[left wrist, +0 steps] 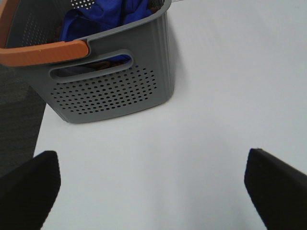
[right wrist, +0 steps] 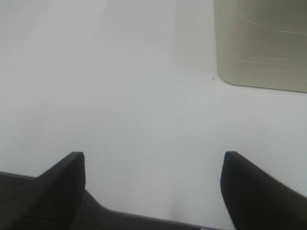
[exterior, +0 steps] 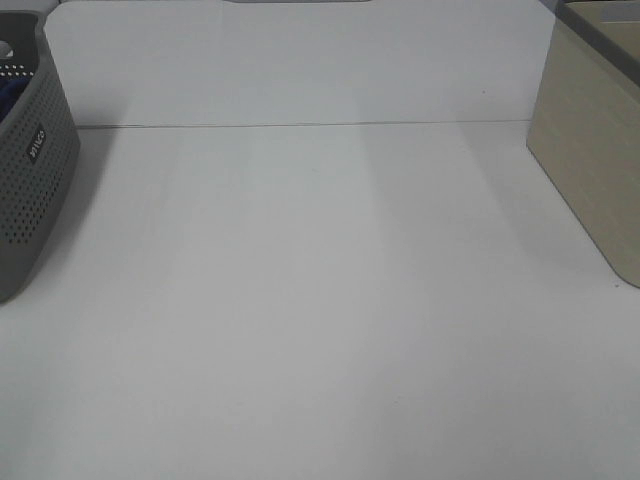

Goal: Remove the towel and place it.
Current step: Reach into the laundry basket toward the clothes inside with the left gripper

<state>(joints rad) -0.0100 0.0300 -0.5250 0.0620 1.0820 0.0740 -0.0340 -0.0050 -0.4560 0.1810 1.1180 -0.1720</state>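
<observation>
The royal-blue towel point(left wrist: 103, 14) lies bunched inside the grey perforated basket point(left wrist: 110, 91), which has an orange handle point(left wrist: 45, 52). In the exterior high view only the basket's side point(exterior: 30, 170) shows at the far left, with a sliver of blue towel point(exterior: 8, 95) inside. My left gripper point(left wrist: 153, 191) is open and empty, its black fingers point(left wrist: 29, 187) spread over bare table a short way in front of the basket. My right gripper point(right wrist: 153, 191) is open and empty above the table's near edge. Neither arm shows in the exterior high view.
A beige box point(exterior: 595, 170) stands at the right side of the white table point(exterior: 320, 300); it also shows in the right wrist view point(right wrist: 261, 43). Dark floor lies beyond the table's edge point(left wrist: 19, 115).
</observation>
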